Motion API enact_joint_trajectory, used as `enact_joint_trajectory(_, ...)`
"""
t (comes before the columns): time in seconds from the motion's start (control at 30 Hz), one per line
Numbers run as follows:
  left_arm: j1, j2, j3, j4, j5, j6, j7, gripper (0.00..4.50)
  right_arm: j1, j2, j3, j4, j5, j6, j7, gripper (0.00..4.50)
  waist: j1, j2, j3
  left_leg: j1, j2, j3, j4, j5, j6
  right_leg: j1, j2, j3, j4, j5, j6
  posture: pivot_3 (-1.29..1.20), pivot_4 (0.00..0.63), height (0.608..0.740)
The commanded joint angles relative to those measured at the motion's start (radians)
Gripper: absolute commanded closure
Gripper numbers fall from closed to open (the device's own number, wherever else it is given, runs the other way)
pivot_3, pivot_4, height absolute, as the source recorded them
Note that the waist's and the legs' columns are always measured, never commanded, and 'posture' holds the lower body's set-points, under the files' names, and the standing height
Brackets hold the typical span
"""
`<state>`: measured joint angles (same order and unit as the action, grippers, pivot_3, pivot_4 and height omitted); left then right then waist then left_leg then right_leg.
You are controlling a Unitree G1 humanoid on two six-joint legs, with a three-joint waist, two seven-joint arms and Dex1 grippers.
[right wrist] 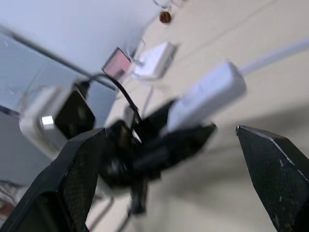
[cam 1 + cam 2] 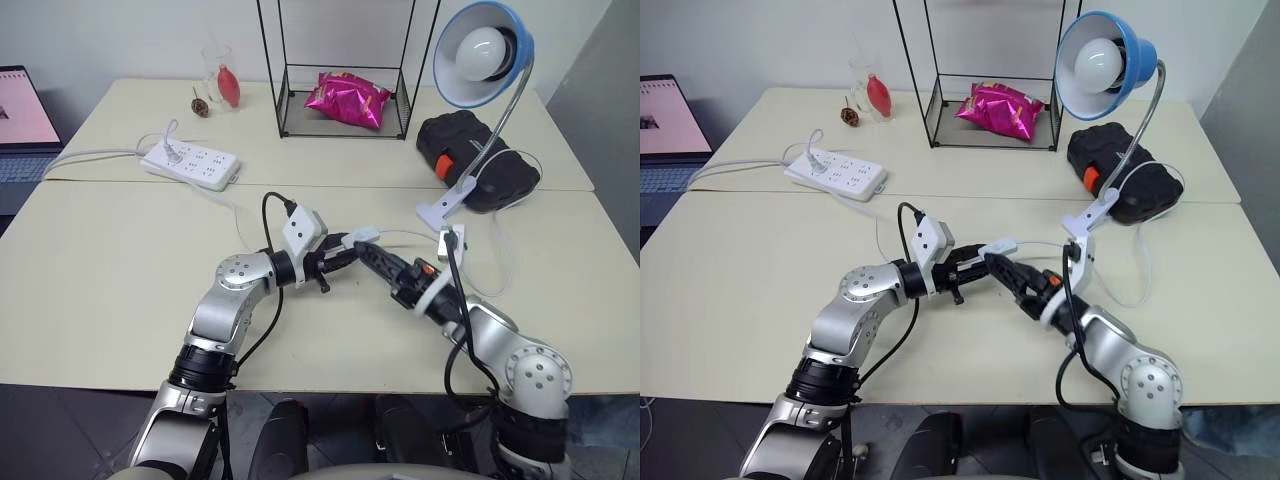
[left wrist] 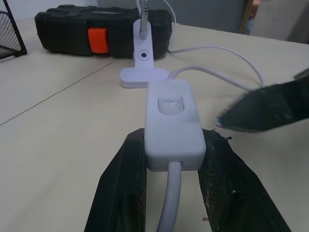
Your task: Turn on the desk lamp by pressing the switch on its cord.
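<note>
Left wrist view: switch (image 3: 173,124) lengthwise toward clip base (image 3: 143,63).

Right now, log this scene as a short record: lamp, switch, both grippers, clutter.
desk lamp: unlit, clip base resting on the table
switch: lifted off the table, rocker button facing up, not pressed
cord: runs out of the switch between the left fingers
left gripper: shut on the switch, gripping its sides
right gripper: open, close beside the switch, not touching it
table: power strip, black case, wire rack holding a pink bag
</note>
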<state>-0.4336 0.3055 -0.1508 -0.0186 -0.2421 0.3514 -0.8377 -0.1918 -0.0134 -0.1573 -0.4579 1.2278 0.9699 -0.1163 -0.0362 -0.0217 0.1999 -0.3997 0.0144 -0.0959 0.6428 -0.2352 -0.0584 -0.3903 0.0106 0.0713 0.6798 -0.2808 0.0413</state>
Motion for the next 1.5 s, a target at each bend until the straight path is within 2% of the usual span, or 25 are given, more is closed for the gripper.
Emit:
enact_joint_trajectory(0.03,-0.006,-0.006,0.033,-0.069,-0.051,0.05,0.026,3.39,-0.028,0.035,-0.009,0.025,0.056,-0.047,-0.044,0.0,0.002,0.0,0.0,0.0,0.0,0.0,0.0,0.0,0.0,0.0,0.0,0.0,0.0,0.0,0.0,0.0,0.15,0.74)
enact_joint_trajectory(0.33,-0.008,0.013,0.031,-0.092,-0.055,0.06,0.029,3.39,-0.046,0.105,0.006,0.102,0.09,-0.111,-0.105,0.0,0.001,0.0,0.0,0.0,0.0,0.0,-0.002,0.0,0.0,-0.001,-0.001,0.0,0.0,0.0,0.0,0.0,0.15,0.74)
enact_joint_trajectory(0.8,-0.006,0.027,0.022,-0.098,-0.048,0.049,0.02,3.39,-0.062,0.111,0.036,0.144,0.105,-0.151,-0.106,0.0,0.0,0.0,0.0,0.0,0.0,0.0,-0.002,0.0,0.0,-0.001,0.0,0.0,0.0,-0.001,-0.001,0.0,0.15,0.74)
enact_joint_trajectory(0.9,-0.002,0.029,0.019,-0.104,-0.048,0.048,0.02,3.39,-0.063,0.109,0.046,0.151,0.104,-0.147,-0.107,0.51,-0.001,0.0,0.0,0.0,0.0,0.0,-0.002,0.0,0.0,-0.001,0.0,0.0,0.0,-0.001,-0.001,0.0,0.15,0.74)
enact_joint_trajectory(1.03,0.002,0.033,0.015,-0.111,-0.046,0.046,0.017,3.39,-0.065,0.104,0.057,0.158,0.106,-0.138,-0.108,1.67,-0.001,0.0,0.0,0.0,0.0,0.0,-0.003,0.0,0.0,-0.002,0.0,0.0,-0.001,-0.001,-0.001,0.0,0.15,0.74)
enact_joint_trajectory(1.3,0.004,0.044,0.007,-0.113,-0.045,0.038,0.013,3.39,-0.067,0.098,0.06,0.165,0.11,-0.138,-0.115,3.44,-0.002,0.0,0.0,-0.001,0.0,0.001,-0.003,0.0,0.0,-0.003,-0.001,0.0,-0.001,-0.001,-0.001,0.0,0.15,0.74)
enact_joint_trajectory(1.37,0.003,0.045,0.006,-0.111,-0.046,0.035,0.014,3.39,-0.066,0.096,0.06,0.166,0.111,-0.139,-0.115,3.6,-0.002,0.0,0.0,-0.001,0.0,0.001,-0.004,0.0,0.0,-0.003,-0.001,0.0,-0.001,-0.001,-0.001,0.0,0.15,0.74)
enact_joint_trajectory(1.5,0.004,0.046,0.005,-0.109,-0.047,0.032,0.016,3.39,-0.067,0.098,0.058,0.169,0.113,-0.143,-0.115,3.62,-0.003,0.0,0.0,-0.001,0.0,0.001,-0.004,0.0,0.0,-0.004,-0.001,0.0,-0.001,-0.001,-0.002,0.0,0.15,0.74)
